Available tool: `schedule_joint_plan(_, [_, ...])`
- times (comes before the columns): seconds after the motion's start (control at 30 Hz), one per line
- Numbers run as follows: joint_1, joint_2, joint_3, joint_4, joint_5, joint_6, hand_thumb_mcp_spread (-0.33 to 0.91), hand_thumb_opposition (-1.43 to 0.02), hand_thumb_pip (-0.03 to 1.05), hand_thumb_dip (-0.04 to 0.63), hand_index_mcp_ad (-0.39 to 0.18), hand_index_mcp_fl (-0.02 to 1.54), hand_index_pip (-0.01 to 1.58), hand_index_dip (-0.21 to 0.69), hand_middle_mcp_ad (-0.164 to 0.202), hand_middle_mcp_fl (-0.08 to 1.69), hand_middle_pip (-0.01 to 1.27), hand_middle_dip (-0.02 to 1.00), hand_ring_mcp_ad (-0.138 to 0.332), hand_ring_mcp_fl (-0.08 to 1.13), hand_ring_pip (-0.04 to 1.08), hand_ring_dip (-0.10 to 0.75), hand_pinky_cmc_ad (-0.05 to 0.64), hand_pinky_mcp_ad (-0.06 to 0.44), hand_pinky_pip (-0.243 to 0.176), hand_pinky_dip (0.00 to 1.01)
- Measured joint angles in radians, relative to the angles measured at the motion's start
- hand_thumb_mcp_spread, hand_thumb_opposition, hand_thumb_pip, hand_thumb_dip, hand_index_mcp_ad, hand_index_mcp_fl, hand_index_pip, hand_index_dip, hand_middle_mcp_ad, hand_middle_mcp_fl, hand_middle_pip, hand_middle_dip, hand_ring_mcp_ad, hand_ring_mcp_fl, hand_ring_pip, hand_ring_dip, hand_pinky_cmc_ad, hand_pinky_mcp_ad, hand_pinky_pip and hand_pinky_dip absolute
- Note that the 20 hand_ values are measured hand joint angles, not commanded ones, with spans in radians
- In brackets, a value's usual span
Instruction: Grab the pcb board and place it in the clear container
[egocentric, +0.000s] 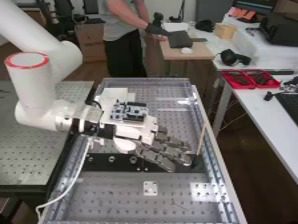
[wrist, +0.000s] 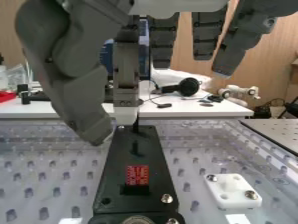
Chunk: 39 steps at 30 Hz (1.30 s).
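"Robot hand (egocentric: 164, 151) spans a black bar (egocentric: 110, 161) on a perforated bench, its fingers relaxed and close together. And the board?"

"Circuit board (egocentric: 129, 112) sits above the hand's wrist mount; whether it is the one named in the task, I cannot tell."

"The surroundings?"

"Clear container (egocentric: 148, 80) walls ring the bench top. White block (wrist: 233, 191) with two screws lies beside the bar."

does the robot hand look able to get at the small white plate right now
Probably yes: the hand hangs near the plate, and nothing visible stands between them, though the two screws may hold the plate down.
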Motion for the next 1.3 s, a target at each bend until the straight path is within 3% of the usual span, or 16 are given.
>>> schedule_joint_plan(0.77, [-0.039,-0.077,0.043,0.010,-0.054,-0.024,0.40,-0.87,0.70,0.237,-0.077,0.23,1.56,-0.026,0.068,0.10,0.12,0.13,0.222,0.00,0.10,0.026,0.316,0.197,-0.091,0.51])
schedule_joint_plan(1.17, [-0.053,-0.087,0.048,0.027,-0.082,-0.028,0.44,-0.90,0.70,0.239,-0.103,0.33,1.56,-0.026,0.070,0.13,0.12,0.13,0.222,0.00,0.10,0.026,0.316,0.195,-0.093,0.48])
schedule_joint_plan(1.3, [-0.055,-0.088,0.050,0.026,-0.092,-0.032,0.45,-0.90,0.69,0.236,-0.105,0.38,1.56,-0.021,0.068,0.13,0.12,0.13,0.222,0.00,0.10,0.026,0.316,0.199,-0.075,0.48])
